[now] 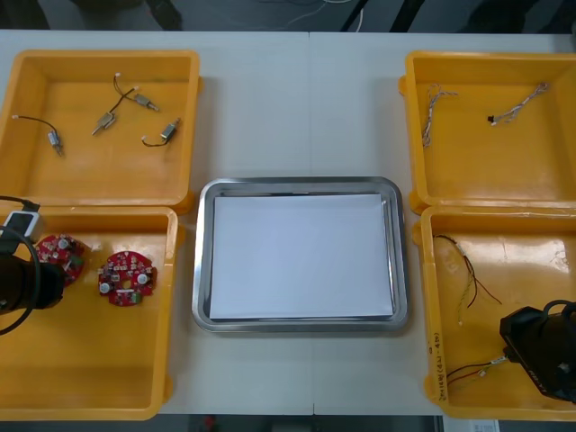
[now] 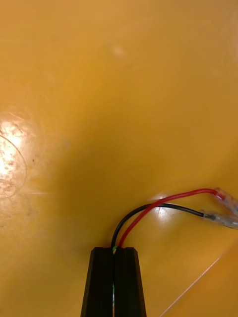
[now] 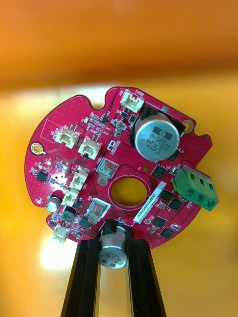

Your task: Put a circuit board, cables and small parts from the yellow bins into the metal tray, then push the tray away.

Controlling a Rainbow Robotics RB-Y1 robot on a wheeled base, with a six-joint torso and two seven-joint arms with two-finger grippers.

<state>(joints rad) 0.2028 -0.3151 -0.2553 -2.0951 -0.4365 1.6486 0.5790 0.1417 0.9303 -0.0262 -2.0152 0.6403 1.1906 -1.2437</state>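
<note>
Two round red circuit boards (image 3: 124, 168), in the near-left yellow bin (image 1: 90, 378): stiff, light, likely fragile, best held by the bare rim. Left gripper (image 3: 114, 242) is closed on a can-shaped component (image 3: 113, 252) at one board's edge; right gripper (image 2: 114, 250), near-right, pinches a limp red-and-black cable (image 2: 168, 200).
</note>
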